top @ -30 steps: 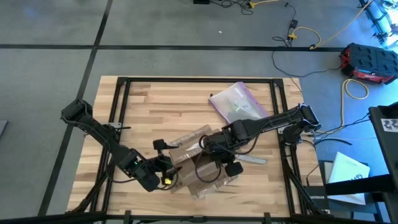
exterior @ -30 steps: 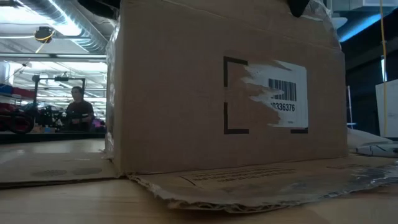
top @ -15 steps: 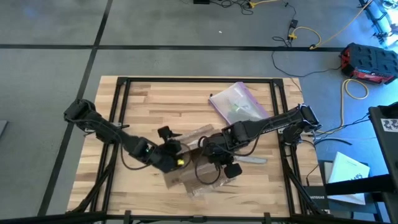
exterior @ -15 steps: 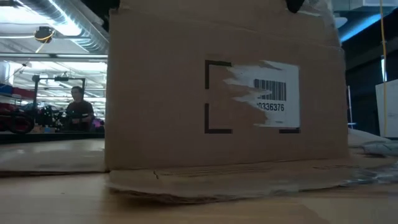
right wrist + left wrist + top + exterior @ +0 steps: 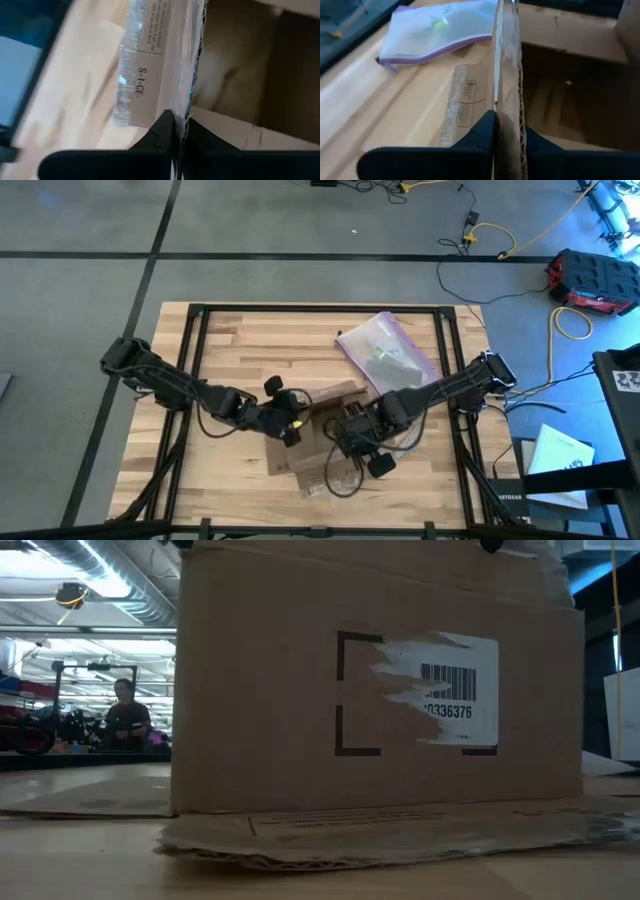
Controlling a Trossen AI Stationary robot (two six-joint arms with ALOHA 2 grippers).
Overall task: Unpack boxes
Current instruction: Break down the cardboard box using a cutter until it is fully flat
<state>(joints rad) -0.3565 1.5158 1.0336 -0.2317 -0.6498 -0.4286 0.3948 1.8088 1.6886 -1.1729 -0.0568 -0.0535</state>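
the box (image 5: 318, 448) is sitting open near the table's (image 5: 240, 340) front edge. the left gripper (image 5: 507, 131) is pinching one box wall; the right gripper (image 5: 180, 131) is pinching, apparently, the opposite wall.

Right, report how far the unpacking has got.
Done: the brown cardboard box stands open, and a clear purple-edged bag lies apart on the wooden table. In hand: left pincer and right pincer each pinch a box wall. Left: cannot tell; the visible interior looks empty.
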